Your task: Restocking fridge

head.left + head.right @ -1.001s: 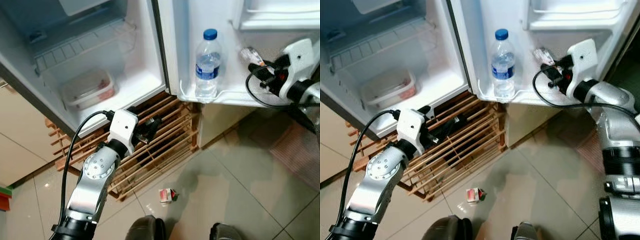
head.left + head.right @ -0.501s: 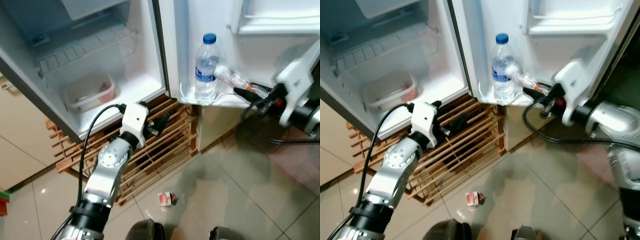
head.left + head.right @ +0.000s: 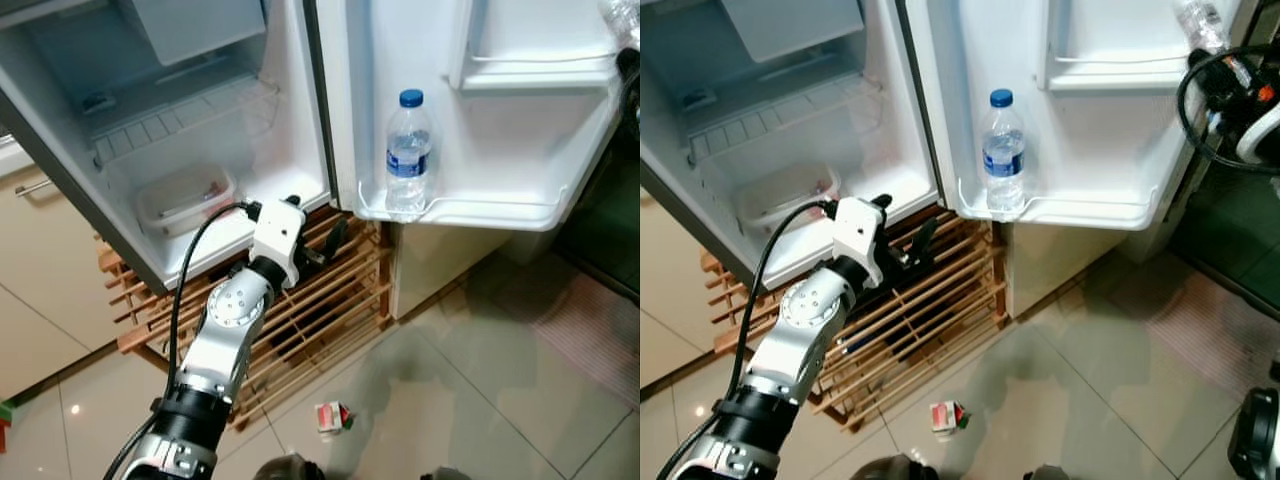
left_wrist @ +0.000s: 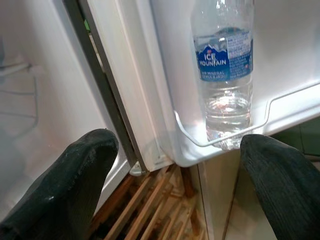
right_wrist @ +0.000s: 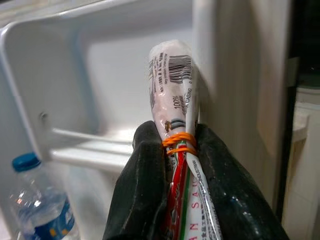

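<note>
1. The fridge (image 3: 200, 150) stands open, its top cut off by the frame; a lidded food tub (image 3: 185, 195) sits on its floor, contents hazy through the plastic.
2. The open door (image 3: 1110, 110) carries two shelves; a water bottle (image 3: 1003, 155) stands at the left end of the lower one.
3. A wooden rack (image 3: 310, 300) lies on the floor under the fridge, partly hidden by the left arm.
4. The left end effector (image 4: 175, 180) hovers near the door's lower corner, fingers apart.
5. The right end effector (image 5: 172, 165), at the far right beside the upper shelf, is clamped on a rubber-banded packet (image 5: 175, 95); its label is only partly readable.
6. A small carton (image 3: 331, 416) lies on the tiles.
</note>
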Motion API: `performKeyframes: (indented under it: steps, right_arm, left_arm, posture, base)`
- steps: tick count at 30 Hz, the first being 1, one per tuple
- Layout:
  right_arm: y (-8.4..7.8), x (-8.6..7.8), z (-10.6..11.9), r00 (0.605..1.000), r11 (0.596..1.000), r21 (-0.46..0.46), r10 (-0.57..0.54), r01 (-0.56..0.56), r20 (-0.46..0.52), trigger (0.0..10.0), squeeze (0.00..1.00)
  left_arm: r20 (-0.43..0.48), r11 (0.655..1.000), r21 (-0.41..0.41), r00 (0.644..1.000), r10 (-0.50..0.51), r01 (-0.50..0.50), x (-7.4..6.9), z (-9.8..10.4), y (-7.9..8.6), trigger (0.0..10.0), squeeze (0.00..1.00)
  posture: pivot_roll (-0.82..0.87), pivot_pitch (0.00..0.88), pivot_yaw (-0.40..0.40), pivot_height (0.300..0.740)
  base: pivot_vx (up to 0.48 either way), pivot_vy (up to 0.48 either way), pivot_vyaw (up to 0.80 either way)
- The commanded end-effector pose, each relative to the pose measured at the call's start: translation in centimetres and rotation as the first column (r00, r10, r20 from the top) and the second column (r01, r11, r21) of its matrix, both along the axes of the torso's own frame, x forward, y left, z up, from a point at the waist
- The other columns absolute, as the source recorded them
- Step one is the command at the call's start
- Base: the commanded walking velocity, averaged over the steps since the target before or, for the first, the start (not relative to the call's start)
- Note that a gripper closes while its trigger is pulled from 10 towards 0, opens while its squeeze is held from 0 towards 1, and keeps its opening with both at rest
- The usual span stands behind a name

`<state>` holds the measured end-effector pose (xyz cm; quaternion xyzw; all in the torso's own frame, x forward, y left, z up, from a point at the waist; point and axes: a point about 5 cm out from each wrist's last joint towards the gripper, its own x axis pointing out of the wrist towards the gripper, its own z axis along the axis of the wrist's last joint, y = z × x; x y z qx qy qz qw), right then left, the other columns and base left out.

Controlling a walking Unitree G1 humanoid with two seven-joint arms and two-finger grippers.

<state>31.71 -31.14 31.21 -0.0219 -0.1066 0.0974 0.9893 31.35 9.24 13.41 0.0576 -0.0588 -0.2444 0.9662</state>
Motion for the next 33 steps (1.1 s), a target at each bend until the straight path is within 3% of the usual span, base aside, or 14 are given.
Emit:
performKeyframes:
  steps: [1, 7, 18, 20, 29, 33]
  right_arm:
    - [0.7, 0.5, 0.4, 1.000, 0.999, -0.034, 0.015, -0.014, 0.024, 0.0, 0.00]
    - [1.7, 1.1, 0.7, 0.999, 0.997, -0.070, 0.033, -0.031, 0.031, 0.0, 0.00]
    - [3.2, 1.6, 0.8, 0.993, 0.986, -0.128, 0.114, -0.111, 0.011, 0.0, 0.00]
    - [4.3, 1.0, -0.8, 0.986, 0.969, -0.181, 0.168, -0.169, -0.019, 0.0, 0.00]
    - [7.0, -1.5, -3.9, 0.980, 0.950, -0.247, 0.197, -0.191, 0.001, 0.0, 0.00]
    - [8.8, -3.2, -7.2, 0.989, 0.968, -0.204, 0.144, -0.144, -0.016, 0.0, 0.00]
  left_arm:
    - [0.004, 0.999, 0.012, 0.999, 0.036, -0.036, 0.2, -0.1, 0.8, 10.0, 0.00]
    - [0.000, 0.999, -0.026, 0.999, 0.045, -0.045, 0.2, 0.0, 0.8, 10.0, 0.00]
    - [0.000, 0.997, -0.052, 0.999, 0.049, -0.049, -0.2, -0.1, 0.0, 10.0, 0.00]
    - [-0.001, 0.997, -0.051, 0.999, 0.053, -0.053, -0.4, -0.3, 0.2, 10.0, 0.00]
    - [0.001, 0.998, -0.040, 0.998, 0.055, -0.055, -0.5, -0.3, 0.5, 10.0, 0.00]
    - [0.004, 0.998, -0.025, 0.998, 0.059, -0.059, -0.4, -0.3, 0.7, 10.0, 0.00]
  posture:
    - [0.01, 0.000, 0.122, 0.740]
    - [0.00, 0.000, 0.122, 0.740]
    - [0.00, 0.003, 0.103, 0.740]
    - [0.00, 0.012, 0.106, 0.740]
    - [0.00, 0.019, 0.111, 0.740]
    - [-0.01, 0.026, 0.123, 0.740]
  base:
    - [0.000, 0.000, 0.00]
    - [0.000, 0.000, 0.00]
    - [0.391, 0.000, 0.00]
    - [0.000, 0.000, 0.00]
    - [0.000, 0.000, 0.00]
    - [0.000, 0.000, 0.00]
